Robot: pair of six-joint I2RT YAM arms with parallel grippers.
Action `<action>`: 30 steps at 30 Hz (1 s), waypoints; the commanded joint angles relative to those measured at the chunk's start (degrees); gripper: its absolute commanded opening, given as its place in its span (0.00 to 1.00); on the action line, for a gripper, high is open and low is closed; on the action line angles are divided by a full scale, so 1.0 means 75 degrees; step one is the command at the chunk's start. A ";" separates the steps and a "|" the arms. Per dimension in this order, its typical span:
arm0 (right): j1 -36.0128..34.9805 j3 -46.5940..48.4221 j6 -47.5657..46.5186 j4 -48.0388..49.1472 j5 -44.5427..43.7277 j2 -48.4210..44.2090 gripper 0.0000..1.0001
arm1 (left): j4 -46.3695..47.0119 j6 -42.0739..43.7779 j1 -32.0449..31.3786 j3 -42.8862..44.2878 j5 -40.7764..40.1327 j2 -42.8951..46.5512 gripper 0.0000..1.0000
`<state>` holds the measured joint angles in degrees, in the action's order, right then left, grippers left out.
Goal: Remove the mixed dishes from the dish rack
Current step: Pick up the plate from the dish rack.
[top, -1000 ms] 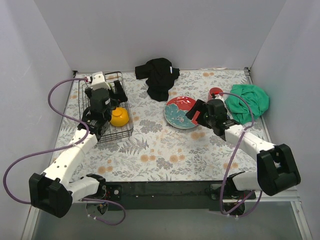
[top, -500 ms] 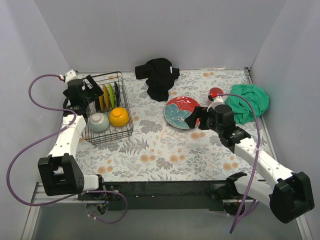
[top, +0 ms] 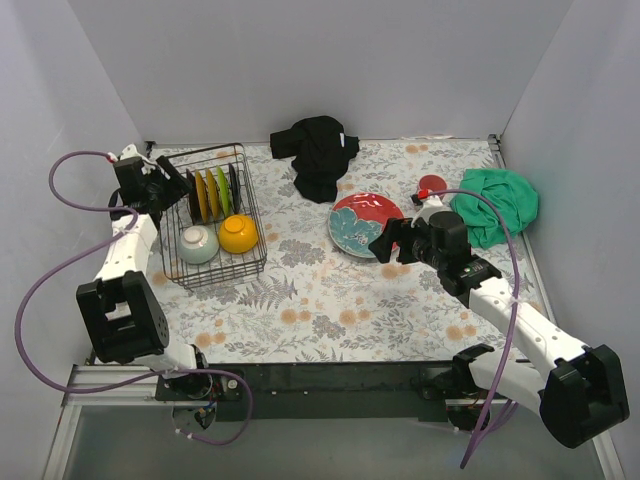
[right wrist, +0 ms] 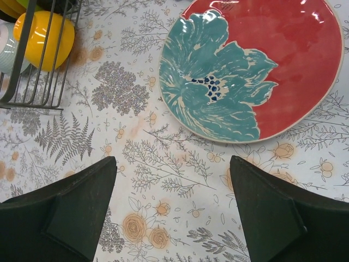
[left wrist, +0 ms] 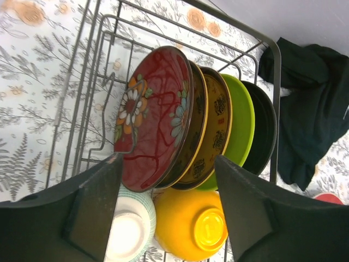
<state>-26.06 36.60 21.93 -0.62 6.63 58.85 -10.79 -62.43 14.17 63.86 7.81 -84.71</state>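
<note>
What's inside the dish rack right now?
Five plates on edge in the dish rack: a red patterned plate, two yellow-rimmed dark plates, a green plate, a black plate. Next to them a white bowl and an upturned orange bowl. Plates cover each other's faces.

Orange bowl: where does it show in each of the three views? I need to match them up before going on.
Top external: the orange bowl sits in the near right part of the dish rack, left of centre in the picture.
Left wrist: bottom centre, below the upright plates.
Right wrist: top left corner, behind the rack's wires.
Shared landmark: the black wire dish rack.
</note>
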 commanded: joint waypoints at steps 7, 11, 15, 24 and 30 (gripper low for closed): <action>-0.0040 -0.0005 -0.0323 0.0095 0.0182 0.0087 0.92 | -0.0038 0.0051 0.0126 0.0486 0.0915 -0.0611 0.44; -0.0040 -0.0028 -0.0335 0.0106 0.0205 0.0099 0.92 | -0.0027 0.0145 0.0161 0.0533 0.0822 -0.0752 0.37; -0.0040 -0.0087 -0.0346 0.0141 0.0276 0.0134 0.91 | 0.0043 0.0192 0.0184 0.0544 0.0751 -0.0870 0.33; -0.0040 -0.0192 -0.0299 0.0259 0.0393 0.0227 0.91 | 0.0114 0.0274 0.0184 0.0650 0.1219 -0.1268 0.32; -0.0040 -0.0263 -0.0288 0.0294 0.0416 0.0263 0.91 | 0.0126 0.0332 0.0196 0.0650 0.1372 -0.1327 0.25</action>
<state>-26.06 35.00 20.56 -0.34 9.17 60.51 -10.07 -61.25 15.20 67.00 17.12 -94.72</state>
